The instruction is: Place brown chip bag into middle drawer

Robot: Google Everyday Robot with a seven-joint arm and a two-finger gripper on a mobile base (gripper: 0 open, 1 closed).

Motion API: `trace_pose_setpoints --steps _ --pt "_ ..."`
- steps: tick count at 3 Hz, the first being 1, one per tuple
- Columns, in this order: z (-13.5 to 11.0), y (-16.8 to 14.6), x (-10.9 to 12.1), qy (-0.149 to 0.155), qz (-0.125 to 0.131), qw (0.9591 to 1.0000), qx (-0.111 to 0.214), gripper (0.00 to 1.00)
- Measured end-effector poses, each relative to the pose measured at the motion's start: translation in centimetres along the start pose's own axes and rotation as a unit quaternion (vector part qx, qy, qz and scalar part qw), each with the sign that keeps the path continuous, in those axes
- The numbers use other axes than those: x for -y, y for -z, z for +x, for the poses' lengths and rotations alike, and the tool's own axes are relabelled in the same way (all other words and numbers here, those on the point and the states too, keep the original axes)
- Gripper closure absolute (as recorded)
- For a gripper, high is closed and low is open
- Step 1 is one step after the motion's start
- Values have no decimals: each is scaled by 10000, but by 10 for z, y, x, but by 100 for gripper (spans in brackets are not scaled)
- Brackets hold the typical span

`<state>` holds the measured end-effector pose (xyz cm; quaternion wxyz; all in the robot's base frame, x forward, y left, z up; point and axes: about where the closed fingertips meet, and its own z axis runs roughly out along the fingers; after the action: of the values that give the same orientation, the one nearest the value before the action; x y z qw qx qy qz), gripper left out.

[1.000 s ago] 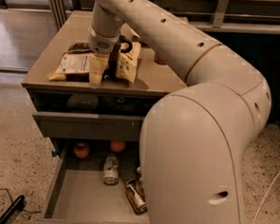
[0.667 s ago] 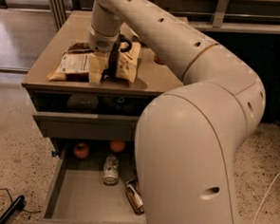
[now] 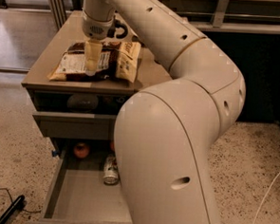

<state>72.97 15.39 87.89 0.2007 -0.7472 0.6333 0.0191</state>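
Lying on cabinet top point(image 3: 42, 69), brown chip bag point(image 3: 115, 60) beneath gripper point(image 3: 91, 69) (grip unclear, white label unreadable).

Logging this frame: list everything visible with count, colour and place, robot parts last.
brown chip bag: one, dark brown with cream ends, lying on the cabinet top
cabinet: one, taupe, left of centre
dark round object: one, in the gap under the cabinet top
middle drawer: one, grey, pulled out, bottom
round fruit: one clearly seen, orange-red, back of the drawer
can: one, pale, on the drawer floor
cable: one, white, floor at right
arm: one, cream, foreground
gripper: one, cream, above the bag
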Motion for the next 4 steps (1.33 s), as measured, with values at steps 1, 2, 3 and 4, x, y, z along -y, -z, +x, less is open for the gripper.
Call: trace_pose_setpoints --steps 1,2,3,4 --pt "-2 -19 18 -29 -106 9994 324 0" --pt "-2 -20 18 -29 -107 9994 324 0" --pt "1 -53 8 -61 -377 9990 218 0" --pt "1 -54 8 -60 -381 9990 217 0"
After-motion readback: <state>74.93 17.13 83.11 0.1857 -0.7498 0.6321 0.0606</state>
